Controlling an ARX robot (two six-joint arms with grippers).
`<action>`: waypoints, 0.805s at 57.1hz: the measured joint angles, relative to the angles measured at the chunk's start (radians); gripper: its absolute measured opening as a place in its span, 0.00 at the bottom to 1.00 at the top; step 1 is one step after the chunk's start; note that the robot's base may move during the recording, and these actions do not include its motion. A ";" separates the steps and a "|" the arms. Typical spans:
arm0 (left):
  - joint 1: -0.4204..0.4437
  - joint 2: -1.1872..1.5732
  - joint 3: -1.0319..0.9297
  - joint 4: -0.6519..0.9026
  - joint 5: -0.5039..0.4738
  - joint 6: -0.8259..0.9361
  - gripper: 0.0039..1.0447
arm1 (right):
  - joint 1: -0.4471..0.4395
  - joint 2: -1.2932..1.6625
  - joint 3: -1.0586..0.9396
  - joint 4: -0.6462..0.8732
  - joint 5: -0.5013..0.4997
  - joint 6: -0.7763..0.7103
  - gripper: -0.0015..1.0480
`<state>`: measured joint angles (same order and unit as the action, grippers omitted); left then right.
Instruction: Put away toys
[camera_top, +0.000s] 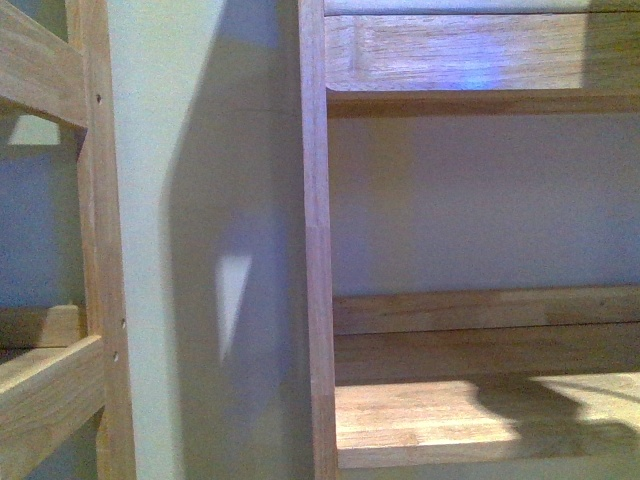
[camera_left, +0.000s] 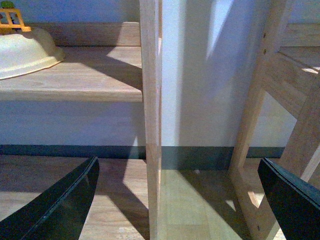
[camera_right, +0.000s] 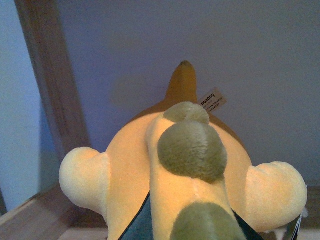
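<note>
**Item: plush toy, in transit to shelf**

Right gripper: my dark fingers show on either side of the plush toy, clamped on its yellow body (green spots, sewn label). The toy hangs in front of the wall, beside a wooden shelf post, over a shelf board.

Left gripper: fingers spread apart, empty, facing a shelf upright; a cream bowl-like object sits at the far edge of the shelf beyond.

Step, as I judge it: placing. Next calls for lowering the toy onto the board, then releasing.
</note>
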<state>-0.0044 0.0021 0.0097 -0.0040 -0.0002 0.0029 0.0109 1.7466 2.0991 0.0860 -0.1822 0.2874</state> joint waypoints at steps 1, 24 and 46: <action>0.000 0.000 0.000 0.000 0.000 0.000 0.94 | 0.004 0.004 0.000 0.002 0.002 0.000 0.07; 0.000 0.000 0.000 0.000 0.000 0.000 0.94 | 0.169 0.060 0.002 0.035 0.076 0.008 0.07; 0.000 0.000 0.000 0.000 0.000 0.000 0.94 | 0.252 0.097 0.026 0.064 0.106 0.014 0.07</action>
<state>-0.0044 0.0021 0.0097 -0.0040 -0.0002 0.0025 0.2630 1.8435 2.1254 0.1497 -0.0761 0.3019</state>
